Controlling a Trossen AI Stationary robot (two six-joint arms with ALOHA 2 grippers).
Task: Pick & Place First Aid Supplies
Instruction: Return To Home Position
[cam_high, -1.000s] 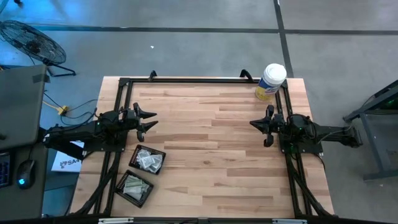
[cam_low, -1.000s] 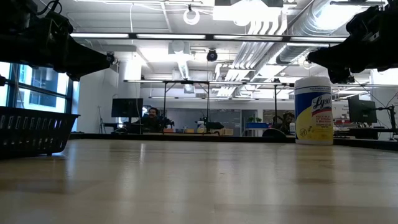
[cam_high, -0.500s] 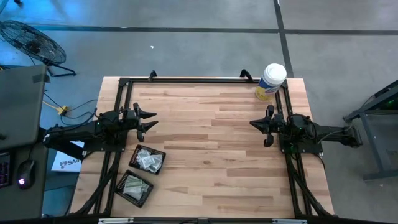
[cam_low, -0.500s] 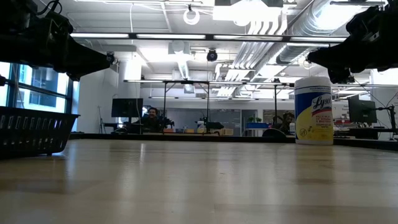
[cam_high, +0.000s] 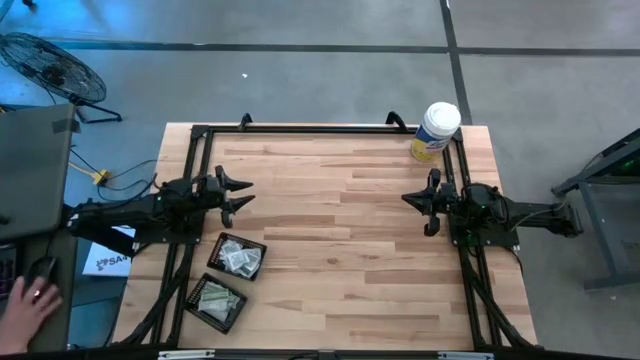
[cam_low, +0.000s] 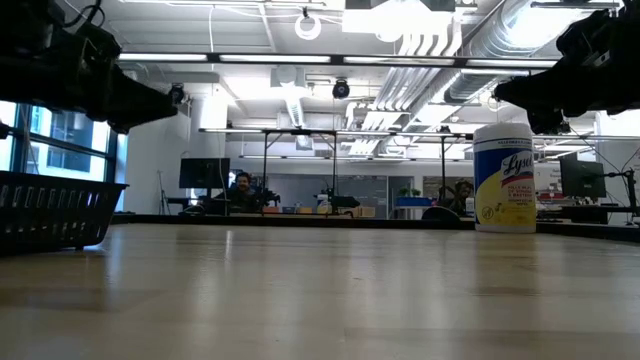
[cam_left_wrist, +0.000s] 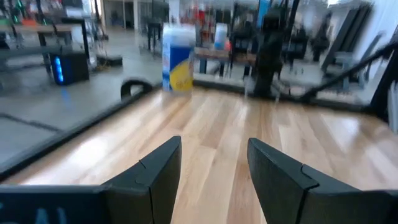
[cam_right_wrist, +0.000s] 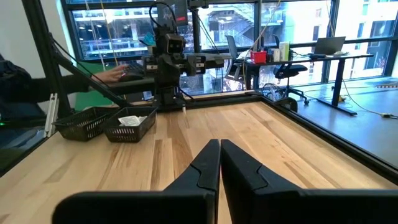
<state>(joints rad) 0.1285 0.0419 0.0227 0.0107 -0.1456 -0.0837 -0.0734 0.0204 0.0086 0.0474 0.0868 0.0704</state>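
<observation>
The first aid supplies are small pale packets lying in two black mesh trays (cam_high: 238, 257) (cam_high: 218, 301) at the table's near left. The right wrist view shows white packets (cam_right_wrist: 131, 119) sticking up in one tray. My left gripper (cam_high: 238, 195) hovers open above the bare wood just beyond the trays; its fingers (cam_left_wrist: 213, 149) stand apart with nothing between them. My right gripper (cam_high: 407, 198) hovers shut over the right side of the table, fingertips together (cam_right_wrist: 219, 148), holding nothing.
A large white canister with a yellow label (cam_high: 435, 131) stands at the far right corner, also seen in the low view (cam_low: 503, 178). A black frame (cam_high: 300, 129) runs along the table's edges. A person's hand (cam_high: 30, 300) rests by a mouse left of the table.
A person's hand has come into view at the mouse on the desk left of the table. Both grippers and the trays have stayed where they were.
</observation>
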